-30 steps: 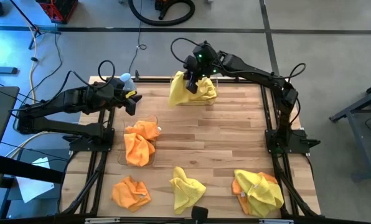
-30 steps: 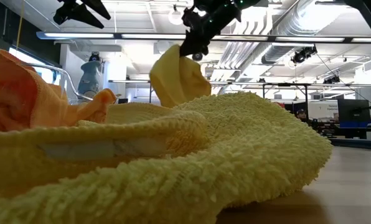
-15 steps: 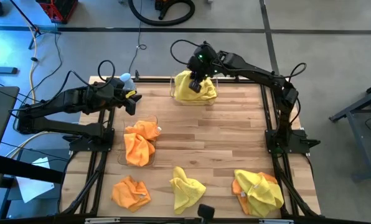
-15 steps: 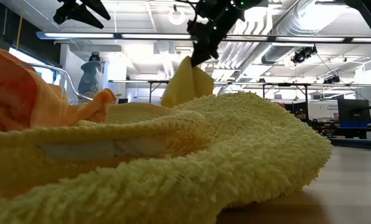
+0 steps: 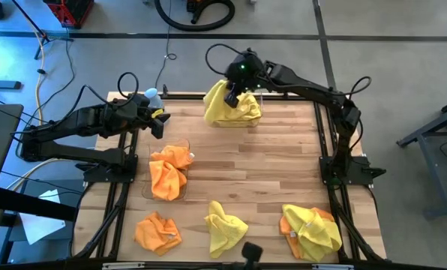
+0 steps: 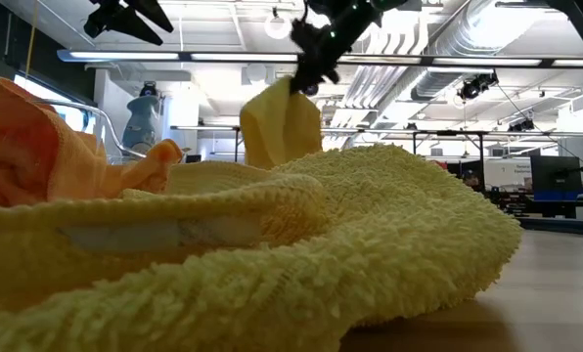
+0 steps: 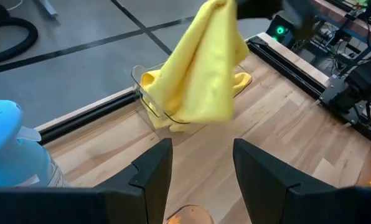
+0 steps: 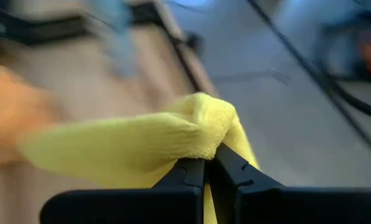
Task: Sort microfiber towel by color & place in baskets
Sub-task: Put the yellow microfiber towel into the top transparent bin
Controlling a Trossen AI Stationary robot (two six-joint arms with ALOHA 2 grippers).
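High view: the right gripper [image 5: 232, 94] holds a bright yellow fuzzy towel [image 5: 231, 109] over the clear plastic basket at the far edge [image 5: 255, 96]; part of the cloth already lies inside. The clear basket at centre-left [image 5: 183, 144] contains orange fuzzy towels [image 5: 168, 171]. By this evidence sorting is roughly half done: an orange bundle [image 5: 157, 230], a yellow bundle [image 5: 224, 227] and a mixed yellow-orange heap [image 5: 310, 231] remain on the near side of the wooden table [image 5: 276, 165]. The left gripper [image 5: 160, 121] waits at far left.

Low view: the held yellow towel is shown behind the near yellow and orange towels.

Left wrist view: the left jaws stand part open and empty.

Right wrist view: the right jaws pinch the yellow fold tightly.
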